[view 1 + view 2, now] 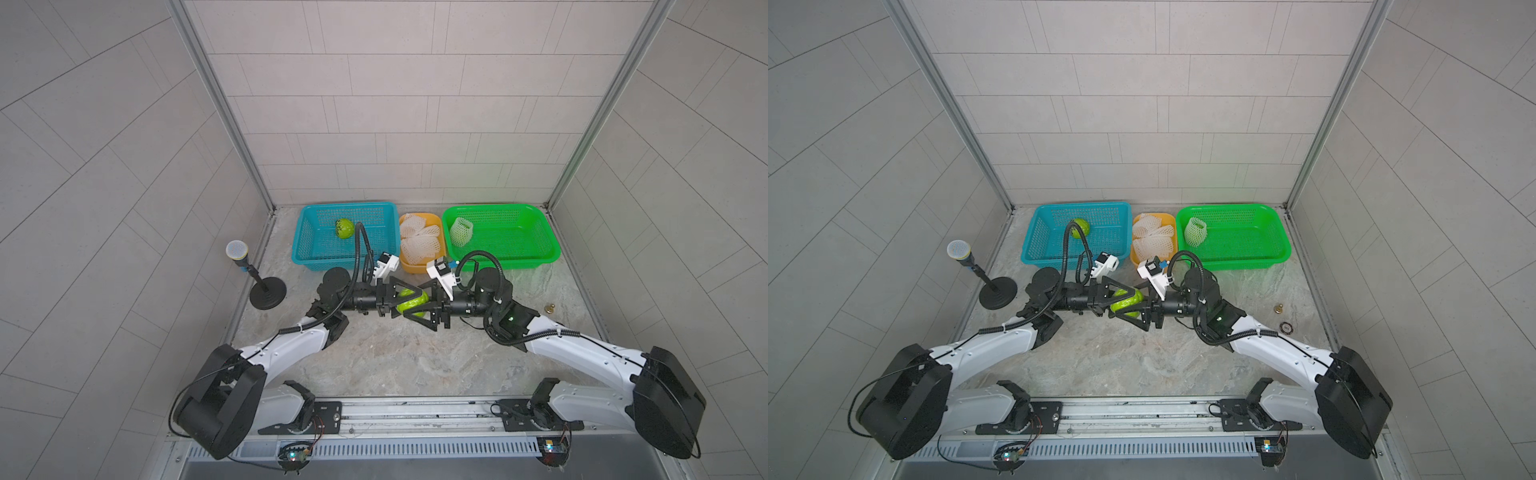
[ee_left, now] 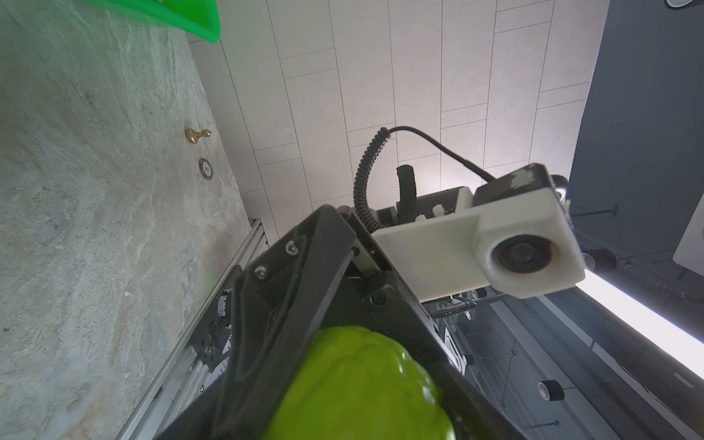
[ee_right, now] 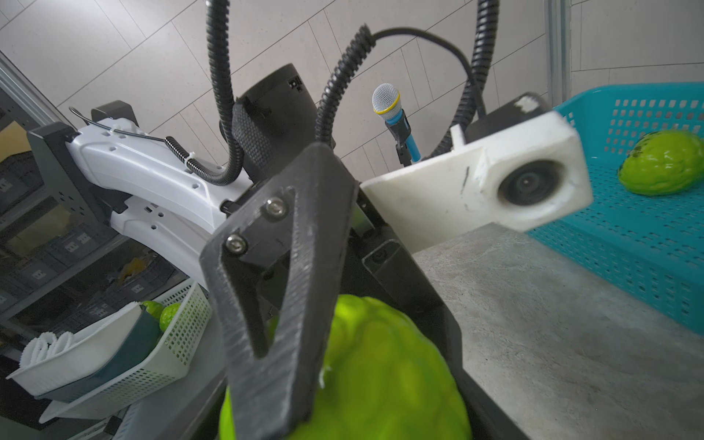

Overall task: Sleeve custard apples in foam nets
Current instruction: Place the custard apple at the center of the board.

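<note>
A bare green custard apple (image 1: pixel 411 301) (image 1: pixel 1126 304) hangs just above the table's middle, between the two grippers that meet nose to nose. My left gripper (image 1: pixel 404 301) straddles it from the left; one of its fingers (image 3: pixel 274 304) lies against the fruit (image 3: pixel 381 362), but its grip is unclear. From the right, my right gripper (image 1: pixel 418 306) is shut on the same fruit (image 2: pixel 362 388). Another bare custard apple (image 1: pixel 345 228) lies in the blue basket (image 1: pixel 303 249). A netted fruit (image 1: pixel 461 230) stands in the green basket (image 1: pixel 540 249). Loose foam nets (image 1: pixel 419 239) fill the orange tray.
The three containers stand in a row along the back wall. A microphone on a stand (image 1: pixel 237 251) is at the left edge of the table. A small brass piece (image 1: pixel 550 308) sits near the right edge. Both forearms reach in from the front corners.
</note>
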You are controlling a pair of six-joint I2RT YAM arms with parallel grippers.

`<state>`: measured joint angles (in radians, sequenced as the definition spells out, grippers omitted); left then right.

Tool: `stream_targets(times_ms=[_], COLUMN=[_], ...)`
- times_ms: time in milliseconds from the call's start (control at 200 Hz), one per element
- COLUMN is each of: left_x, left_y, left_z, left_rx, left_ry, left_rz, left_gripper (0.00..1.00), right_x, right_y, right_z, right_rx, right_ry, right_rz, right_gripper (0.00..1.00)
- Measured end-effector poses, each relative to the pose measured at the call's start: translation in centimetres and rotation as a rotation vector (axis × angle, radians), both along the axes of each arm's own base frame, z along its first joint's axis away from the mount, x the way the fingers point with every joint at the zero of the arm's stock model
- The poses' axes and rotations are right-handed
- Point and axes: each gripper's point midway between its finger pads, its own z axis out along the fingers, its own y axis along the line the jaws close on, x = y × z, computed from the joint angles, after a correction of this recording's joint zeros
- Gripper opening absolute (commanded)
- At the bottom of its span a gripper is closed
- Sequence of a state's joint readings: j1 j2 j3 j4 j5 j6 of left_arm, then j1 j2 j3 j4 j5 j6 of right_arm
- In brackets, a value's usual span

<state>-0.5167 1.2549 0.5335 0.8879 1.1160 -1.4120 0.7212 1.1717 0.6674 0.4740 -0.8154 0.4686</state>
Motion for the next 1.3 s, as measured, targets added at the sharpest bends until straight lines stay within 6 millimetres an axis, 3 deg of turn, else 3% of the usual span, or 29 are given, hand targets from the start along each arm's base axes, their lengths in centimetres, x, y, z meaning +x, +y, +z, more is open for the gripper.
stream_targets(times_ms=[250, 410, 505, 660, 851, 1106, 1301], left_x=[1.8, 3.9, 4.6, 4.6, 4.1, 3.8, 3.7], left_y=[1.2, 4.4, 6.8, 10.0, 11.8, 12.4, 12.5], left_z=[-1.5, -4.2, -6.1, -8.8, -11.2, -12.3, -12.5], left_rx=[0.093, 0.247, 0.357, 0.548, 0.678, 0.729, 0.738], left_ry=[-0.004, 0.019, 0.039, 0.063, 0.097, 0.129, 0.133], left_rz=[0.121, 0.288, 0.396, 0.523, 0.568, 0.578, 0.578], left_gripper=[0.92, 0.92, 0.92, 0.92, 0.91, 0.91, 0.91], right_x=[-0.1, 1.5, 2.8, 5.1, 6.7, 6.4, 6.5], right_y=[-1.5, -4.1, -5.8, -7.8, -9.4, -9.0, -8.0], right_z=[-0.5, 0.4, -0.3, -4.9, -11.2, -18.3, -20.9], right_rx=[-0.044, -0.06, -0.1, -0.279, -0.547, -0.832, -0.934], right_ry=[-0.015, -0.07, -0.085, -0.043, -0.015, -0.062, -0.106], right_rz=[-0.062, -0.217, -0.337, -0.501, -0.631, -0.66, -0.667], right_gripper=[0.64, 0.65, 0.65, 0.65, 0.65, 0.66, 0.66])
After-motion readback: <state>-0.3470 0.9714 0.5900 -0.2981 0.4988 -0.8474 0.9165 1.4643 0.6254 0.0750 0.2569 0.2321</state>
